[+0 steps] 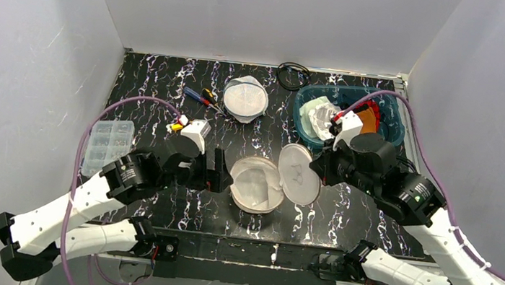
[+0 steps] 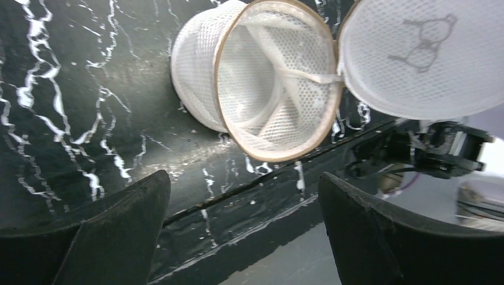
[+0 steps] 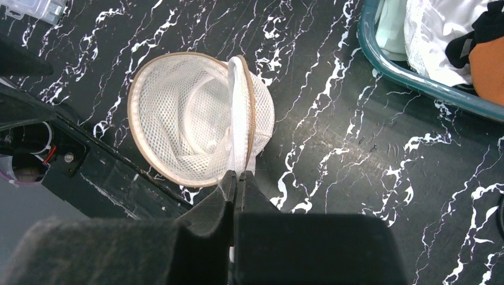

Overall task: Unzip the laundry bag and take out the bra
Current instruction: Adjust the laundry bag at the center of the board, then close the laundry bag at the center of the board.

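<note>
Near the front edge of the table, the laundry bag lies unzipped, its lid pinched back by the right gripper so that the left gripper, jaws wide, can reach the white straps inside, possibly the bra.

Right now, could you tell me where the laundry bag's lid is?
Top view, table centre: the lid hangs open right of the laundry bag, its edge pinched by the right pincer.

Plain matte white walls enclose three sides of a black, white-veined marble-pattern tabletop, evenly lit, with soft glare on its surface.
</note>
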You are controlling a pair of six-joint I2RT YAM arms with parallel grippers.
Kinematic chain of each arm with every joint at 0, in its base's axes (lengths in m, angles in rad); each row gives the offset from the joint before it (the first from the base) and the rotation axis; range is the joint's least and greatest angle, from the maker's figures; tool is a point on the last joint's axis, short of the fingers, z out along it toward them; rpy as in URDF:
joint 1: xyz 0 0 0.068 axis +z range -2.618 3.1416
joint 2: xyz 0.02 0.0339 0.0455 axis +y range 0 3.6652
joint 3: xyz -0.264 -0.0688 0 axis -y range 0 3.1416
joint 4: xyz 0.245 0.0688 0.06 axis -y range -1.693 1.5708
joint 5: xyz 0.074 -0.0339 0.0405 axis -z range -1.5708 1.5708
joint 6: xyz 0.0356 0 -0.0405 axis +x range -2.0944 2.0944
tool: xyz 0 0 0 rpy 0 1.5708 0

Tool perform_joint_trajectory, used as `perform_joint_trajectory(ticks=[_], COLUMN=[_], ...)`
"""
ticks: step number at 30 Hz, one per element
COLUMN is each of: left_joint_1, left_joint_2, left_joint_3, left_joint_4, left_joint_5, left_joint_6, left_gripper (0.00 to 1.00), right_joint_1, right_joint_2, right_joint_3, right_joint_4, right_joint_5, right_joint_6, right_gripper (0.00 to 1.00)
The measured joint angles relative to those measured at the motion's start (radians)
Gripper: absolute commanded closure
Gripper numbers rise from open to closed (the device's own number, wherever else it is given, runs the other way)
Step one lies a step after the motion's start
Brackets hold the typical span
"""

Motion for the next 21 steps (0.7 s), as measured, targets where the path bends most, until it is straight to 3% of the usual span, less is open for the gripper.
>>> perform_joint_trajectory(ticks=[15, 21], left_joint_1=[0.0, 0.0], left_joint_2=[0.391, 0.555], left_joint_3=[0.149, 0.281], left_joint_4=[-0.101, -0.08], left_joint_5=[-0.037, -0.061], left_joint_6=[0.251, 0.306], left_gripper=[0.2, 0.34], right_joint_1=[0.0, 0.0], right_joint_2=[0.06, 0.066], right_joint_3=[0.015, 0.015], right_joint_4=[-0.011, -0.012], right_joint_5=[-0.045, -0.051], right_joint_6=[-0.031, -0.031], right_gripper=[0.99, 0.99])
